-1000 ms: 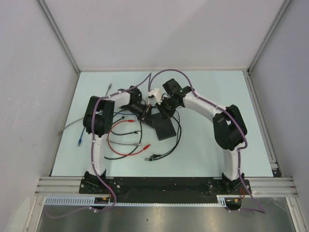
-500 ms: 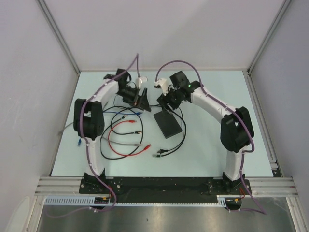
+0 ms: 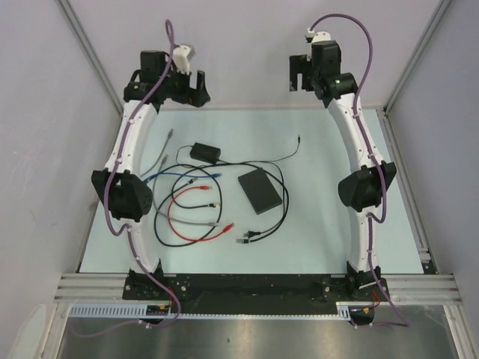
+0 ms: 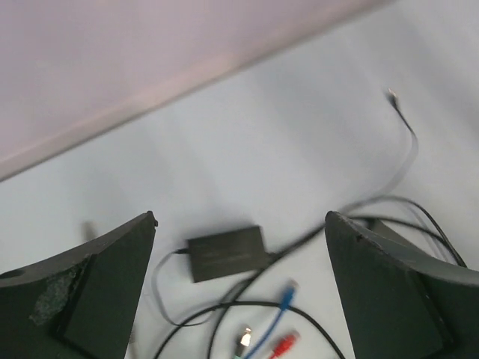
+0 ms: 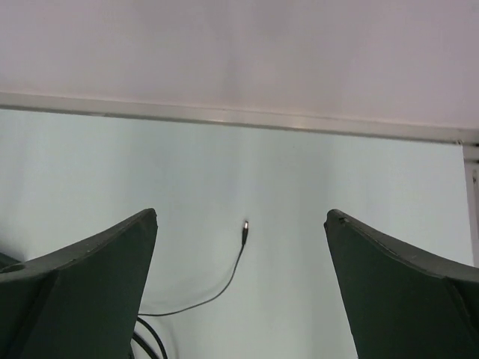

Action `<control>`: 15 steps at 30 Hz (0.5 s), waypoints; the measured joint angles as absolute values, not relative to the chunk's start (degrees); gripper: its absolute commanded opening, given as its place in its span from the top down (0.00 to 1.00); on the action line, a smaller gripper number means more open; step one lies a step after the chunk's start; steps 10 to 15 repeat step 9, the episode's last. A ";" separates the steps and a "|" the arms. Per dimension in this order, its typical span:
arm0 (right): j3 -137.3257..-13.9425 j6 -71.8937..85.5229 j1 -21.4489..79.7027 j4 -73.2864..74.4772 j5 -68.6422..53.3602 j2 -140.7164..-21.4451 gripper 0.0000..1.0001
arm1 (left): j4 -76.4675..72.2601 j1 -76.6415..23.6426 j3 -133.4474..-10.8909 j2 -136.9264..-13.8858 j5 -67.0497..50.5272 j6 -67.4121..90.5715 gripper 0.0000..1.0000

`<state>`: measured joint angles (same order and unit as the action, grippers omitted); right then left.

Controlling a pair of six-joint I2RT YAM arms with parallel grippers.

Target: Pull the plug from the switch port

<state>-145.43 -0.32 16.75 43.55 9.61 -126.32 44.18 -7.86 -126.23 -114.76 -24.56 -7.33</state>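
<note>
The switch (image 3: 260, 191), a flat black box, lies in the middle of the table with nothing touching it. A small metal-tipped plug (image 3: 299, 138) on a thin black cable lies loose on the table behind the switch, well apart from it. That cable runs to a black adapter block (image 3: 206, 152). The plug (image 5: 245, 228) shows between my right fingers, far below them. My left gripper (image 3: 196, 91) is raised at the back left and open, with the adapter (image 4: 227, 252) far beneath it. My right gripper (image 3: 298, 77) is raised at the back right, open and holding nothing.
Red (image 3: 196, 224), blue (image 3: 183, 174), grey and black (image 3: 258, 233) cables lie tangled left of and in front of the switch. Blue (image 4: 288, 290) and red (image 4: 284, 342) connectors show under the left gripper. The back wall stands just behind both grippers.
Both arms have lifted away from the switch and swung back to the far wall. Both grippers went from shut to open. The adapter and its plug now lie loose on the table.
</note>
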 measured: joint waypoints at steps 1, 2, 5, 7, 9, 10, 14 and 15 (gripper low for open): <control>-145.16 0.14 16.51 44.27 10.70 -126.15 0.00 | 42.13 -7.35 -126.23 -114.21 -21.91 -6.20 0.00; -144.64 0.43 16.40 44.95 11.49 -126.10 0.00 | 40.53 -6.90 -126.23 -113.73 -19.40 -5.52 0.00; -141.49 0.19 16.80 46.46 13.96 -126.10 0.00 | 36.60 -5.89 -124.95 -112.68 -13.58 -3.97 0.00; -137.84 -0.69 17.45 47.31 15.03 -126.10 0.00 | 35.09 -5.76 -121.67 -111.68 -11.77 -3.03 0.01; -134.28 -1.52 17.87 48.69 14.98 -126.10 0.00 | 34.26 -5.87 -117.25 -111.20 -11.60 -2.31 0.00; -134.28 -1.52 17.87 48.69 14.98 -126.10 0.00 | 34.26 -5.87 -117.25 -111.20 -11.60 -2.31 0.00; -134.28 -1.52 17.87 48.69 14.98 -126.10 0.00 | 34.26 -5.87 -117.25 -111.20 -11.60 -2.31 0.00; -134.28 -1.52 17.87 48.69 14.98 -126.10 0.00 | 34.26 -5.87 -117.25 -111.20 -11.60 -2.31 0.00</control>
